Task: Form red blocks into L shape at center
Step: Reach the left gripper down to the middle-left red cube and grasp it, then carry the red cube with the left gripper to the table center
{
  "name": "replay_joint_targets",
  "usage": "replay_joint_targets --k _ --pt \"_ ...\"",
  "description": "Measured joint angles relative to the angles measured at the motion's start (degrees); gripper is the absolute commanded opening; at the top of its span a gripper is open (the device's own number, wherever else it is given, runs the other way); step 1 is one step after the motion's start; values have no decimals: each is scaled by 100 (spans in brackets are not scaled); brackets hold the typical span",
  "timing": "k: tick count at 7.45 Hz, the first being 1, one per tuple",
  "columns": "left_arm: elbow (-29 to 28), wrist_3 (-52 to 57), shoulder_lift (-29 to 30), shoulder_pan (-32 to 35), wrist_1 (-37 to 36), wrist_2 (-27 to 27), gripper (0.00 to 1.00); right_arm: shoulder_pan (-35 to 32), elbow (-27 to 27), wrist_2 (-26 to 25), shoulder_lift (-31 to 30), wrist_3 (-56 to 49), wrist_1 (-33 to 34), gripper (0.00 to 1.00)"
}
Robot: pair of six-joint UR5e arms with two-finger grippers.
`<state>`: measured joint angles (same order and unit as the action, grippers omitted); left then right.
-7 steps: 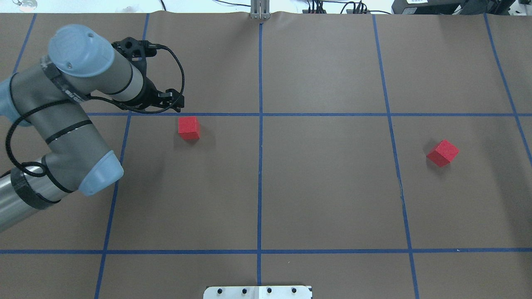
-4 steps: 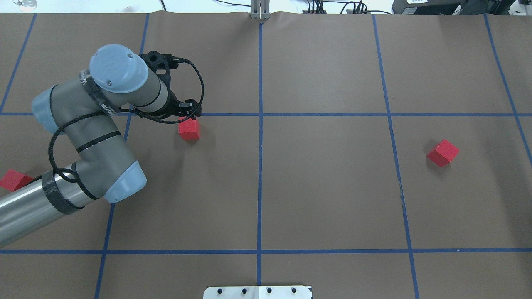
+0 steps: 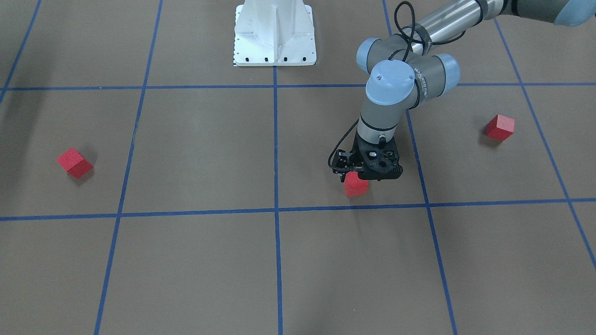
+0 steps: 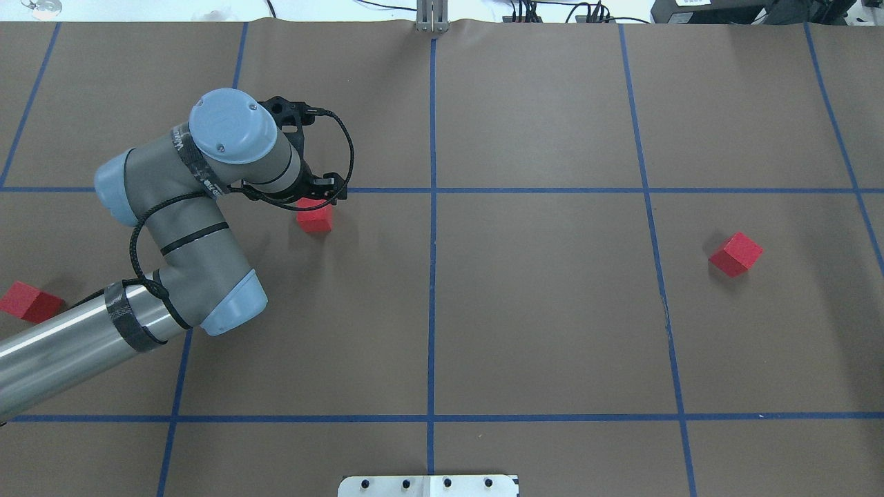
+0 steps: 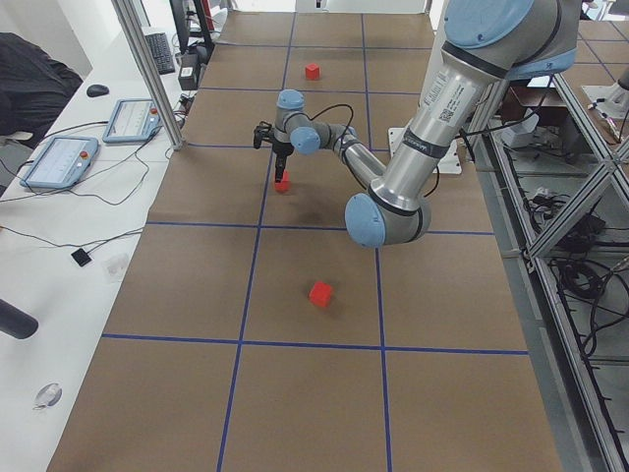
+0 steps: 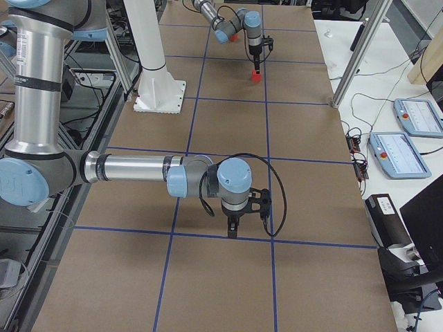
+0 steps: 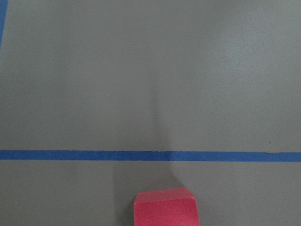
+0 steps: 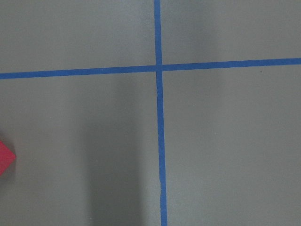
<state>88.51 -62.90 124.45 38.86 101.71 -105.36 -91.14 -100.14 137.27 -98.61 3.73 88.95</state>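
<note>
Overhead exterior shows brown table [image 4: 552,310], left arm [image 4: 200,228], then left gripper [image 4: 316,199] poised over one red block [image 4: 315,221] left of the center [image 4: 431,304], its spread impossible to tell; best, I judge, to centre squarely before descending and pinching.

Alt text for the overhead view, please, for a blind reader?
A grey robot arm reaches in from the left, its black claw over a red block on a brown table gridded with blue tape. Another block lies far left, a third far right.
</note>
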Motion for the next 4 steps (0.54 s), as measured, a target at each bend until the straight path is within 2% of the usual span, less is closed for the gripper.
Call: replay_joint_targets --k 3,4 --pt "-183 11 8 -111 32 7 100 0 10 -9 0 -12 7 99" --pt "-214 9 9 -149 33 7 73 0 12 -10 0 -13 7 99"
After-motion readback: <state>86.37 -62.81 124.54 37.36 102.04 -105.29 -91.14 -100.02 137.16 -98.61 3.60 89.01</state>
